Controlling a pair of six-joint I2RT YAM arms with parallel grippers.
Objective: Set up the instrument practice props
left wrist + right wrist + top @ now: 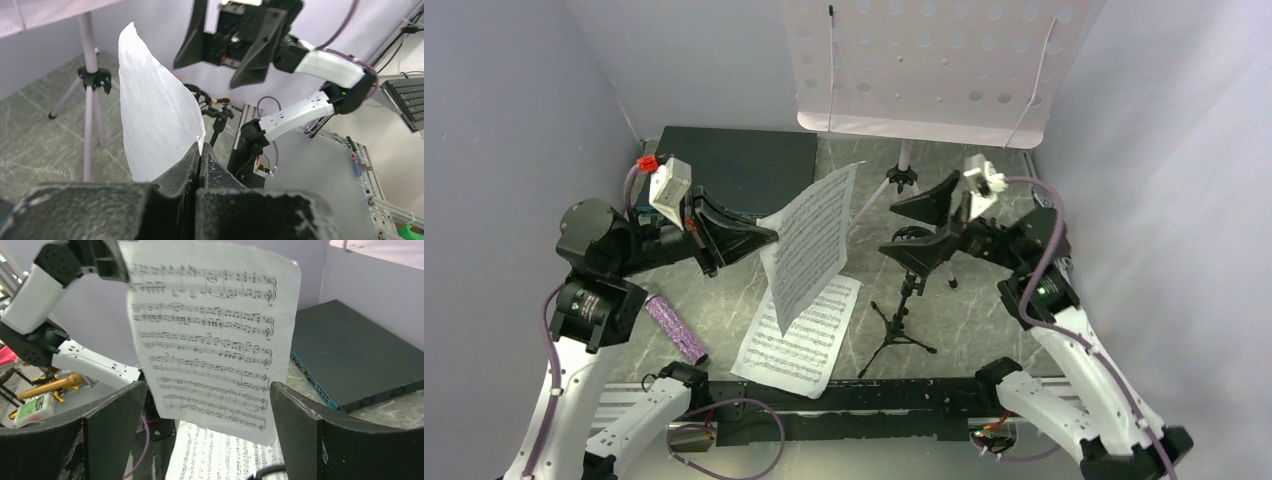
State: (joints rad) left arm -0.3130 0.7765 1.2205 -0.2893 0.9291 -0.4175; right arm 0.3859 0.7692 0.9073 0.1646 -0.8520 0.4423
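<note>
My left gripper (769, 237) is shut on the edge of a white sheet-music page (809, 245), holding it upright above the table. In the left wrist view the page (155, 115) rises from the pinched fingertips (195, 155). My right gripper (924, 225) hangs wide open just right of the page, facing its printed side (210, 340), with nothing between its fingers. A second page (799, 335) lies flat on the table. The pale lilac music stand (929, 60) stands at the back. The black tripod mic stand (902, 320) stands under my right gripper. The glittery purple microphone (674, 328) lies at the left.
A flat dark box with a blue front edge (744, 165) lies at the back left, behind my left gripper. The music stand's tripod legs (90, 85) spread over the floor behind the page. Grey walls close both sides. A black rail (874, 405) runs along the near edge.
</note>
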